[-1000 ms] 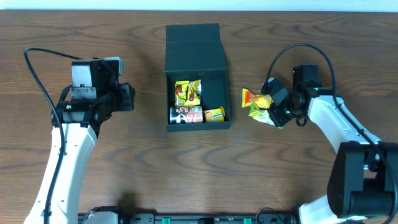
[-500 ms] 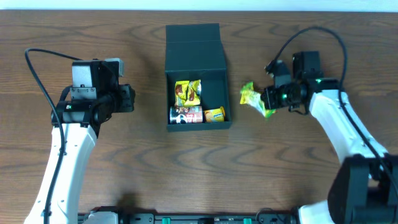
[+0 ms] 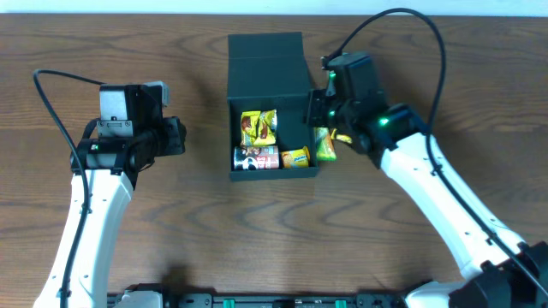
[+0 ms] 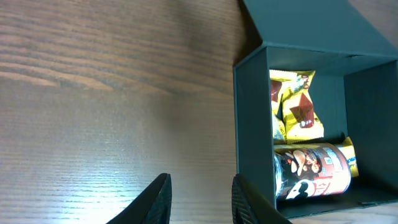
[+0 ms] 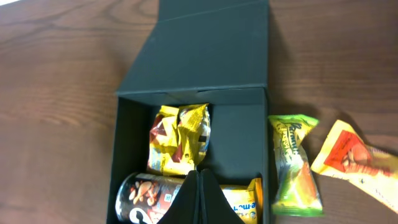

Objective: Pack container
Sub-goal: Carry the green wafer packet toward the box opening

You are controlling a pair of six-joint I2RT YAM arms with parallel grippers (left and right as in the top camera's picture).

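The dark teal container [image 3: 300, 107] stands open at the table's middle, its flap lid [image 5: 211, 50] laid back. Inside lie two crumpled yellow packets [image 5: 177, 140], a dark snack can [image 5: 149, 196] and a small yellow bar [image 5: 245, 202]. My right gripper [image 5: 199, 173] hangs shut and holds nothing, above the box's right half [image 3: 315, 111]. A green packet [image 5: 295, 165] and an orange packet [image 5: 351, 155] lie on the table just outside the right wall. My left gripper [image 4: 200, 185] is open and holds nothing, left of the box's wall [image 4: 252, 124] and apart from it.
Bare brown wood table [image 3: 188, 222] surrounds the box. The left arm [image 3: 128, 128] rests well to the left of it. The right arm's black cable [image 3: 402, 17] loops above the far right of the table.
The right arm has swung up and left, from beside the packets to over the box's right edge. The green and orange packets now lie closer to the box. The left arm has not moved.
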